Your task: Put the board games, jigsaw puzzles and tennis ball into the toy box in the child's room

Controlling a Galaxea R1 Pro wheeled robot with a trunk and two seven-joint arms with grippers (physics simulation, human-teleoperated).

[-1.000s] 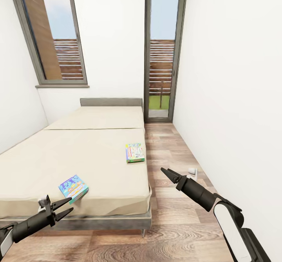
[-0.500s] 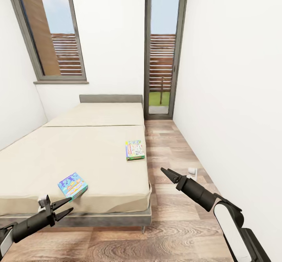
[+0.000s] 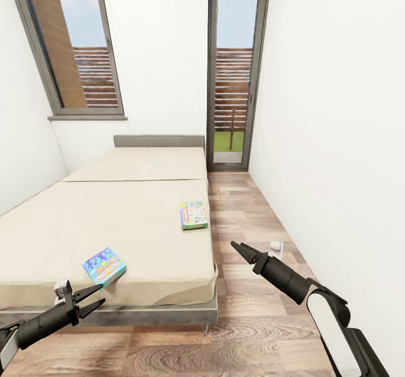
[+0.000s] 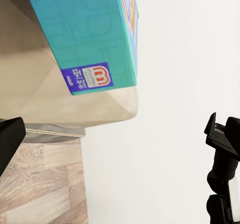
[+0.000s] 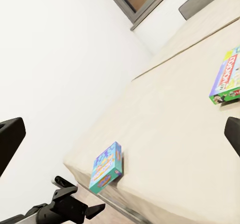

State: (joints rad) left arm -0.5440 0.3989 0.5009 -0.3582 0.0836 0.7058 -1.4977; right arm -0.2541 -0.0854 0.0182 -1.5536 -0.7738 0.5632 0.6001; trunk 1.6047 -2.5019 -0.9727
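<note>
- The wide beige-sheeted bed on a grey frame stands before the robot, and on its mattress lie two of the three board games; the table and toy box are not to be described from here.
- The flat green-edged board game box with a pale printed lid lies near the bed's right edge, well apart from both arms.
- The flat turquoise-blue board game box with a colourful lid lies near the foot edge, just beyond the left gripper; this looks like the one to take first.
- To do it well, I judge the left arm should rise to mattress level, turn so one finger goes over the lid and one under the overhanging edge, or slide the box outward first, since a flat box offers little to pinch.
- The left gripper hangs spread wide and empty below the mattress edge.
- The right gripper hangs over the wood floor beside the bed, fingers spread apart, holding nothing.
- Count: one bed, two board games, two grippers.
</note>
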